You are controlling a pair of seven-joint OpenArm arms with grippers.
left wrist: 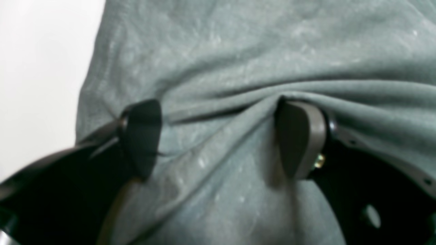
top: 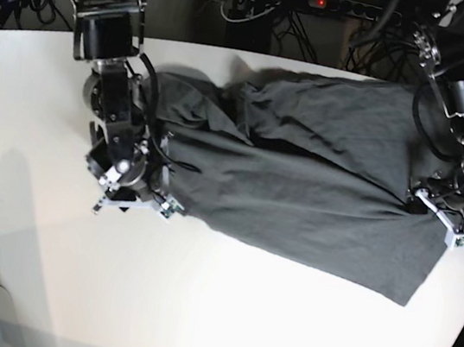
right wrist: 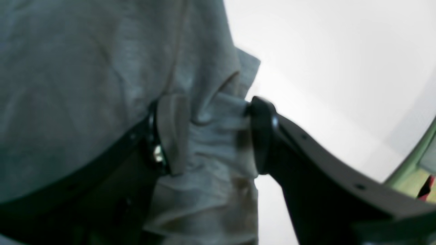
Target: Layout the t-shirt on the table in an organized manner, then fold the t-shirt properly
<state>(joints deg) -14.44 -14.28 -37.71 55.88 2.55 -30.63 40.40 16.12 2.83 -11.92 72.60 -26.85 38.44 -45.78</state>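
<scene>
The t-shirt [top: 300,184] lies spread lengthwise across the table [top: 194,308] between the arms, the right gripper [right wrist: 211,136] closing on a bunched edge at one end and the left gripper [left wrist: 218,136], jaws apart, straddling a fold at the other.

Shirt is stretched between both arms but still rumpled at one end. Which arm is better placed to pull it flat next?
Right. The right gripper has bunched cloth of the t-shirt between its fingers, at the rumpled end. The left gripper stands wide, cloth only draped between.
</scene>
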